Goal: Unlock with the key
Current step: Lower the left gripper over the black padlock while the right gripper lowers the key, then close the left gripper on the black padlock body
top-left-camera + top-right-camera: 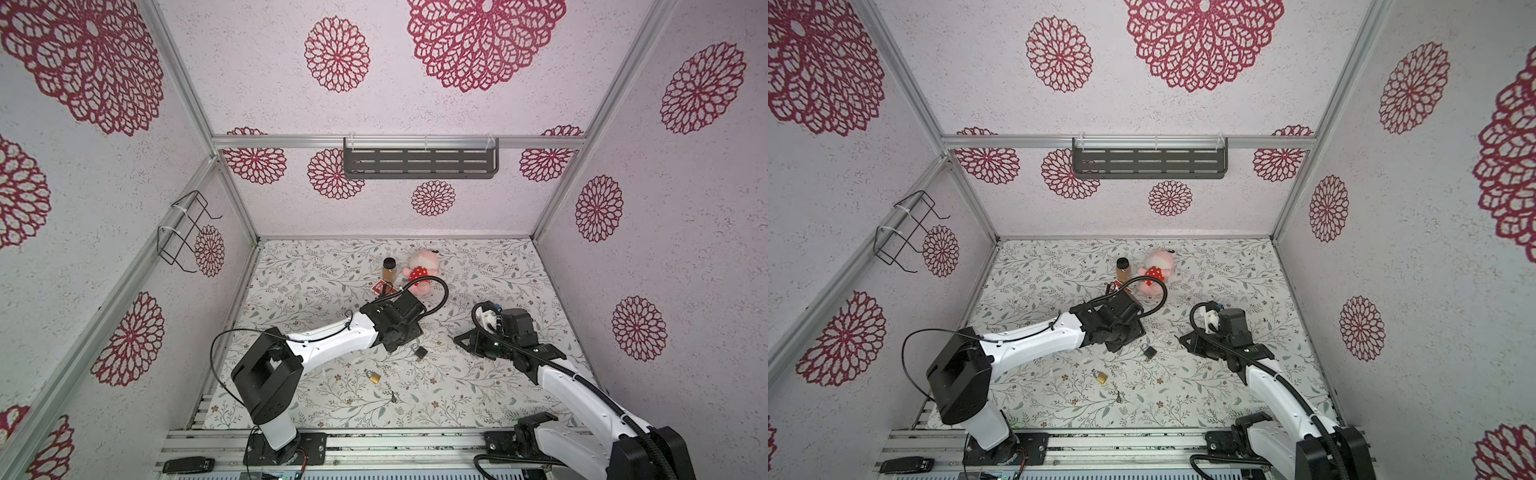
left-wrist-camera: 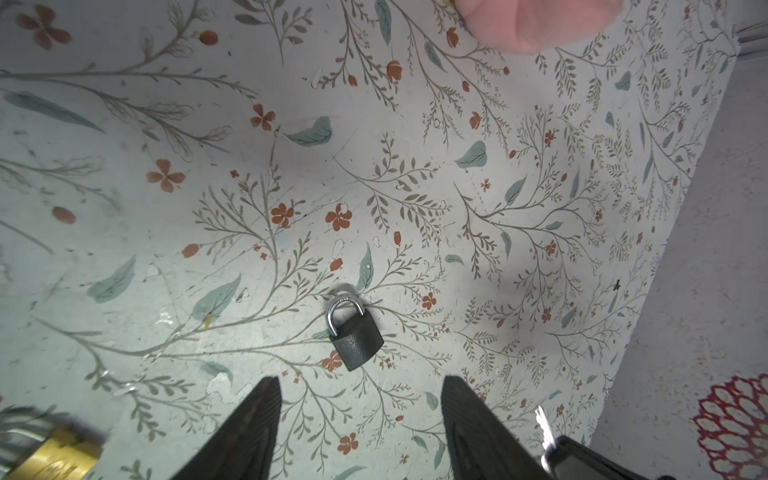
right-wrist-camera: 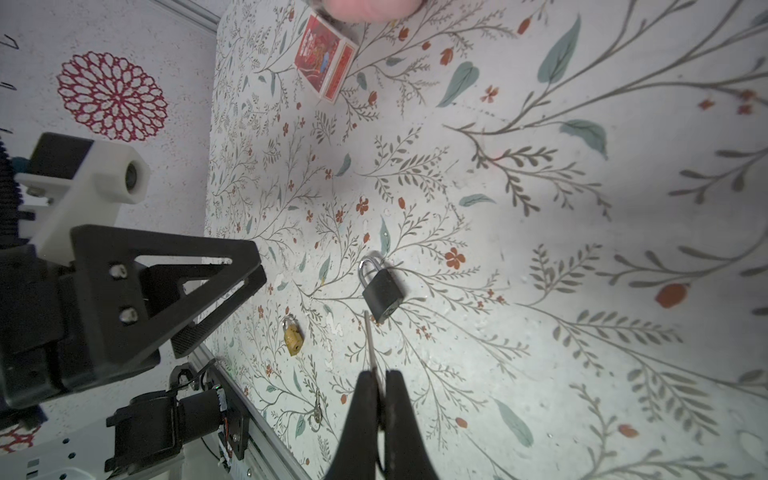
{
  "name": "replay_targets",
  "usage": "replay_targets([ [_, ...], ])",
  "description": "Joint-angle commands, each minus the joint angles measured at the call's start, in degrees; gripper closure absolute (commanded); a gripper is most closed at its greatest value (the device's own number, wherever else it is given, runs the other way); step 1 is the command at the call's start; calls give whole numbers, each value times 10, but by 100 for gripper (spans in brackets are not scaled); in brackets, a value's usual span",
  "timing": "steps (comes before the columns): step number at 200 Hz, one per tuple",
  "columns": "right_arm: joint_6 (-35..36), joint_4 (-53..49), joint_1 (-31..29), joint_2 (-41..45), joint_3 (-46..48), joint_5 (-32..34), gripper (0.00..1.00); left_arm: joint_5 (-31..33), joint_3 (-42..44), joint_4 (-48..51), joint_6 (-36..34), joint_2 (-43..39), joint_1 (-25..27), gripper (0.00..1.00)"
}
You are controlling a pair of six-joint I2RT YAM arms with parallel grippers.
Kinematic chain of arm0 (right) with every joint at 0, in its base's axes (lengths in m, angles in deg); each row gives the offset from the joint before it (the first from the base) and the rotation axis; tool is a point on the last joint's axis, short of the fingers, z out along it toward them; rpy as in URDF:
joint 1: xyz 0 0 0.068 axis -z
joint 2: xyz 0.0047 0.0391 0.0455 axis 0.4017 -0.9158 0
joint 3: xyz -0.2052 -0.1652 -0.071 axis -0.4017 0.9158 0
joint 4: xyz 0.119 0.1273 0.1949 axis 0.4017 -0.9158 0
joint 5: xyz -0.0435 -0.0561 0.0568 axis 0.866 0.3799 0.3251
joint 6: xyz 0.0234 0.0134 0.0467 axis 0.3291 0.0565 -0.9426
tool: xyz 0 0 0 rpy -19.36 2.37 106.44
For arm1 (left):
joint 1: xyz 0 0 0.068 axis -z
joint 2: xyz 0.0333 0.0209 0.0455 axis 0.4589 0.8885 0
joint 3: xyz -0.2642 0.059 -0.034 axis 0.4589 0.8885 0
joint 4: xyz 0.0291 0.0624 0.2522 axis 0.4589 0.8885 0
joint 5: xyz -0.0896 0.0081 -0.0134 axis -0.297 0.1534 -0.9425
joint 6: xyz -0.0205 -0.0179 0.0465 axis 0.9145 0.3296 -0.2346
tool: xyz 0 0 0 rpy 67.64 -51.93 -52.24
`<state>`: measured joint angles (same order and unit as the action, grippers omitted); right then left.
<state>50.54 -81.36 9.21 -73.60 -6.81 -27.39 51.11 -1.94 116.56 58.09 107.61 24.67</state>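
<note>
Here's the black padlock (image 2: 355,336), lying flat on the floral table (image 2: 519,208). It has a dark, pebbled body and a bright silver shackle, and that shackle looks seated in the body. In both top views it sits between the two arms, close to the left one (image 1: 419,351). Its long axis runs on a diagonal there, with the shackle end aimed toward the far left and the base toward the near right.

The left claw (image 2: 360,380) hangs just short of the padlock's base. Its fingers are spread wide with nothing between them.

Over to the right claw (image 3: 380,376): pinched tight on the key (image 3: 369,343). The key is a thin silver blade, seen edge-on, and it juts straight out past the fingertips. It points at the padlock's base corner, with the tip still well short of it. It isn't touching.

A brass padlock (image 3: 293,334) lies nearer the front rail, apart from the black one. A second key on a ring (image 3: 317,409) lies nearer the rail again.
</note>
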Motion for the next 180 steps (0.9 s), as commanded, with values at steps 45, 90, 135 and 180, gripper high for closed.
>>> replay_targets([
  [45,36,7,64,-10,13,-49,100,8,-60,49,42,82,22,37],
  [90,50,5,96,-15,19,-66,100,14,-117,90,49,147,33,39],
  [135,60,0,123,-12,21,-82,100,27,-153,125,50,181,36,39],
  [180,70,-5,137,-14,22,-88,100,24,-184,143,45,214,42,40],
])
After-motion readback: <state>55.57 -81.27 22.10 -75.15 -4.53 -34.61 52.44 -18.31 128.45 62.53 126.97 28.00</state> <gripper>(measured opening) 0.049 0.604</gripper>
